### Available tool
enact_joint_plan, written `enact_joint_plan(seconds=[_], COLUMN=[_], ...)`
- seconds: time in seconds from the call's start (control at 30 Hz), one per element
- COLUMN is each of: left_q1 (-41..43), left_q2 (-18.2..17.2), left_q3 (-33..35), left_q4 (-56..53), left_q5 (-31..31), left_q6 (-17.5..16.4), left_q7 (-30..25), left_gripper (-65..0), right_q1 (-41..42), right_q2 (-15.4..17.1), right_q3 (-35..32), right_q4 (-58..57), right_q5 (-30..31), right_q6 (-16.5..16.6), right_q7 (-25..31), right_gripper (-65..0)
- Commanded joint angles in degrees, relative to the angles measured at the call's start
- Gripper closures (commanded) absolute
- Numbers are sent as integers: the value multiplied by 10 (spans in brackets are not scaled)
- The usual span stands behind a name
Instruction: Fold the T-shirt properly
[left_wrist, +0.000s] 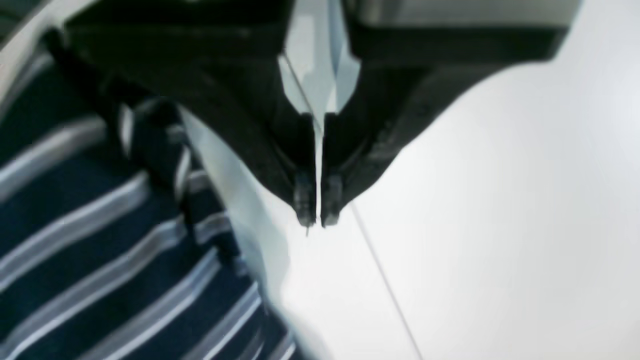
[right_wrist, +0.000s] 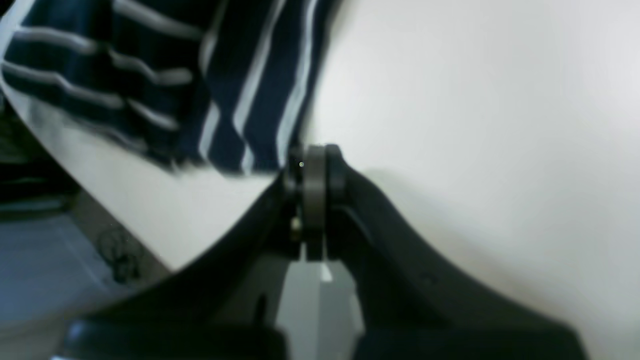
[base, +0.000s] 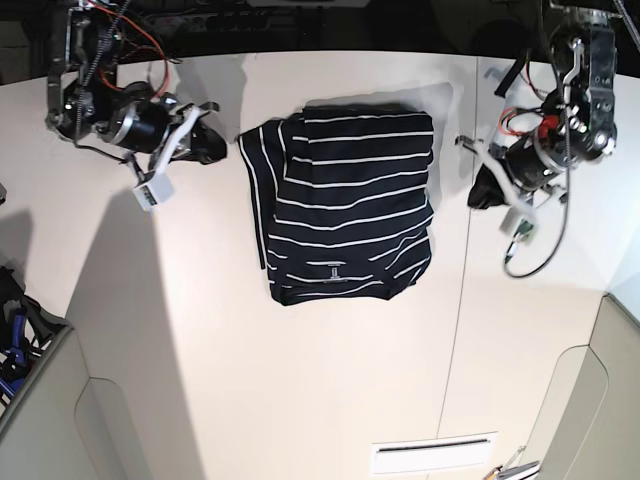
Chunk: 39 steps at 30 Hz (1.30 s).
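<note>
The T-shirt (base: 345, 195) lies partly folded in the middle of the white table (base: 200, 340), dark navy with thin white stripes. Its small white neck label (base: 333, 270) is near the front edge. My left gripper (base: 484, 190) hovers over bare table just right of the shirt. In the left wrist view my left gripper (left_wrist: 317, 212) is shut and empty, with the shirt (left_wrist: 100, 240) to its left. My right gripper (base: 212, 148) is beside the shirt's far left corner. In the right wrist view my right gripper (right_wrist: 315, 157) is shut, right next to the shirt's edge (right_wrist: 235, 100).
A thin seam (base: 463, 270) runs front to back across the table, right of the shirt, and also shows in the left wrist view (left_wrist: 382, 272). A white slotted strip (base: 432, 455) lies near the front edge. Blue objects (base: 10, 345) sit off the table's left side.
</note>
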Motion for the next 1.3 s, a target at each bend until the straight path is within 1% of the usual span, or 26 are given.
enact_joint_plan(seconds=[0.0, 0.07, 0.17, 0.3, 0.37, 0.43, 0.5, 0.53, 0.63, 0.7, 0.77, 0.8, 0.87, 0.93, 0.97, 1.0, 1.03, 1.07, 1.13, 1.2, 1.27], left_q1=[24, 75, 148, 250, 297, 338, 372, 386, 422, 436, 438, 436, 424, 399, 383, 364, 343, 320, 277, 239, 206], left_q2=[-7, -7, -4, 11, 30, 54, 71, 74, 71, 68, 55, 45, 24, 9, 7, 7, 7, 7, 9, 15, 24], left_q3=[-14, -35, -59, -68, -68, -68, -67, -65, -41, -12, 24, 46, 91, 134, 151, 167, 183, 199, 230, 259, 285], left_q4=[22, 43, 69, 90, 89, 89, 84, 79, 43, -3, -70, -107, -182, -261, -297, -330, -362, -391, -439, -474, -501], left_q5=[-6, -7, -6, -3, 17, 52, 76, 83, 116, 144, 148, 148, 148, 148, 148, 148, 148, 148, 148, 148, 148], left_q6=[-3, -2, -2, -3, -2, -2, -2, -2, -2, -2, 10, 22, 59, 106, 128, 147, 154, 155, 154, 154, 154], left_q7=[-7, -7, -5, 1, -1, -4, -18, -26, -60, -92, -127, -155, -237, -327, -356, -369, -370, -368, -346, -320, -302], left_gripper=[-28, -28, -28, -28, -28, -28, -28, -28, -28, -28, -28, -29, -29, -29, -29, -29, -29, -29, -29, -29, -29], right_q1=[-16, -47, -90, -142, -171, -203, -226, -236, -265, -285, -299, -303, -307, -307, -304, -299, -292, -281, -257, -231, -206], right_q2=[17, 41, 76, 118, 136, 153, 166, 169, 170, 170, 169, 169, 169, 169, 169, 169, 169, 169, 166, 163, 163], right_q3=[3, 3, 3, 2, 2, 1, -3, -6, -18, -32, -50, -61, -89, -122, -138, -154, -172, -189, -218, -237, -249], right_q4=[18, 33, 46, 52, 52, 50, 49, 47, 39, 26, 3, -12, -50, -94, -115, -135, -157, -180, -226, -273, -320], right_q5=[15, 23, 52, 113, 130, 136, 137, 137, 135, 130, 122, 116, 96, 56, 24, -9, -40, -66, -109, -134, -143], right_q6=[6, 6, 6, 6, 6, 6, 6, 6, 6, 6, 6, 6, 4, 4, 4, 4, 4, 4, -1, -5, -5], right_q7=[4, 2, -8, -58, -75, -75, -75, -75, -75, -75, -66, -55, -19, 38, 68, 92, 110, 118, 120, 120, 120], right_gripper=[0, 0, 0, 0, 0, 0, 0, 0, 0, 0, 0, 0, 0, 0, 0, 0, 0, 0, 0, 0, 0])
